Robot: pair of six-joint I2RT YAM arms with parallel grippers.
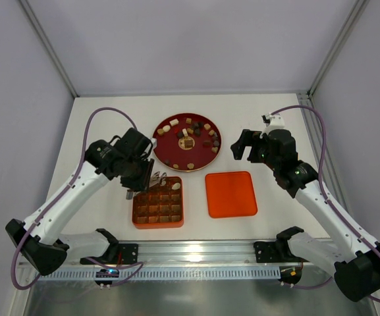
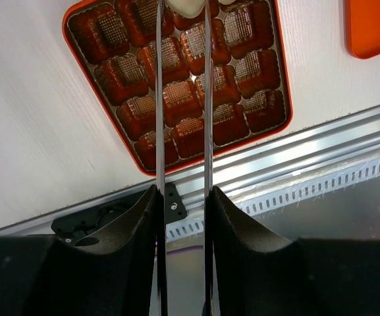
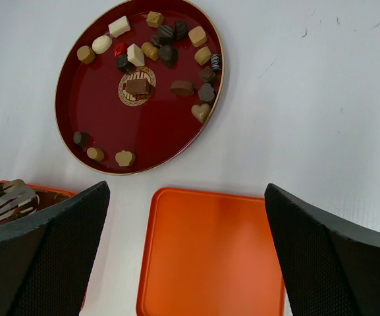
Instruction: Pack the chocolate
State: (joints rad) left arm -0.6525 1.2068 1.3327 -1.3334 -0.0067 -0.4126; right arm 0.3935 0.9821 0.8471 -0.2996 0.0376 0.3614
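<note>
Now, left gripper (image 2: 182, 194) squeezed narrow on the tongs (image 2: 159, 99), and their tips pinch one cream-white piece (image 2: 186, 6) over the far row of the orange box (image 1: 158, 225). Another cream-white piece already sits in the box's far right cell; all the other chocolate (image 3: 137, 85) sits on the red plate (image 3: 143, 131). Over on the other side, the right gripper (image 3: 186, 191) hangs wide open, empty, above the lid (image 3: 213, 250). Danger here: those thin blades give little hold, so a jolt could flick the piece onto the worktop (image 3: 308, 99), and an off-centre release could leave it straddling a cell wall.

A round red tray (image 3: 157, 125) holds scattered chocolate pieces (image 3: 137, 86); beside it, an orange lid (image 3: 209, 257) lies between the right tool's (image 3: 186, 189) spread fingers.
</note>
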